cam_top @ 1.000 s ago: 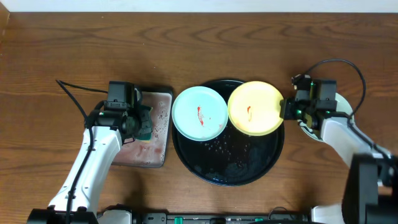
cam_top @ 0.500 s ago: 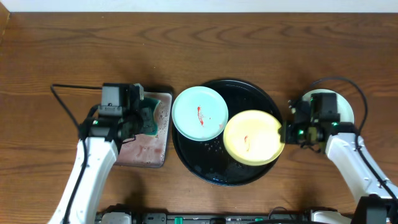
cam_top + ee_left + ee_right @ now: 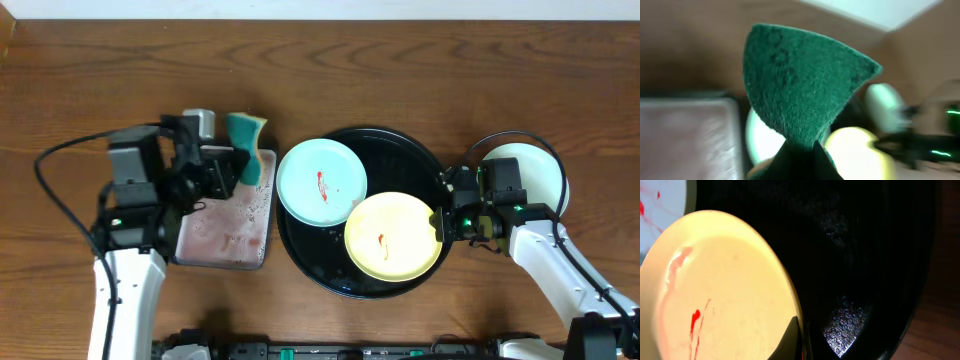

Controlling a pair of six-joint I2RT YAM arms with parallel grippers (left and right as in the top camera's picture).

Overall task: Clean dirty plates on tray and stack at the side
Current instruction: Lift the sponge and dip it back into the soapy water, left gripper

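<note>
Left gripper (image 3: 232, 166): jaws pressed together on a green scouring sponge (image 3: 800, 90), held over the top right corner of the rectangular black-rimmed tray with a pinkish inside (image 3: 225, 235).

Right gripper (image 3: 438, 222): pinching the right rim of the pale yellow round plate (image 3: 393, 238). That plate is in the lower right part of the large round glossy black tray (image 3: 400, 145), with a red smear at its centre.

Pale mint-blue round plate (image 3: 322, 182) — also red-smeared — sits at the black tray's left side, overhanging the rim. Its edge meets the yellow plate's; cannot tell whether they touch or overlap.

Off-white plate (image 3: 535, 170) lies on the brown wooden table (image 3: 320, 70), right of the black tray, partly behind the right arm.
</note>
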